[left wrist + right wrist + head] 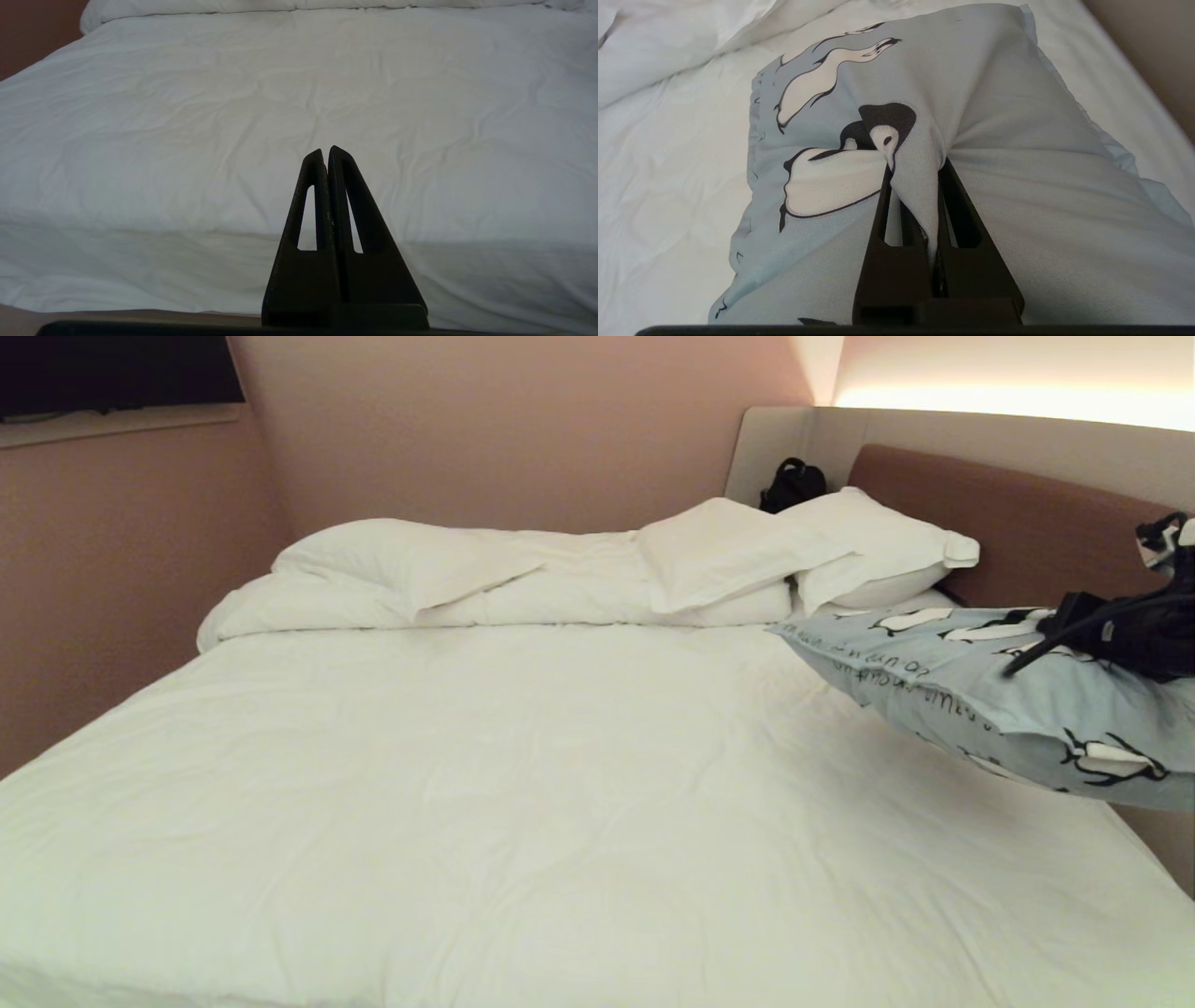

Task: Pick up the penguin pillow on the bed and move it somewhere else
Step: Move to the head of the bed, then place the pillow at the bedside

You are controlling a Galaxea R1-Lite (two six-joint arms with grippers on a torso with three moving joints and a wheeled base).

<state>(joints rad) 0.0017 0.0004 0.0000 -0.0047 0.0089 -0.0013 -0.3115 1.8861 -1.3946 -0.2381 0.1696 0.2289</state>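
One penguin pillow, light blue-grey, held up above the right side of the bed, near the brown headboard. Right gripper clamped on a pinched fold of its cover. About four penguins visible in the head view; two lines of dark handwriting-style text, not readable. Two plain white pillows at the head end, one rumpled duvet, one black bag behind. Left gripper fingers together, empty, low at the bed's edge.
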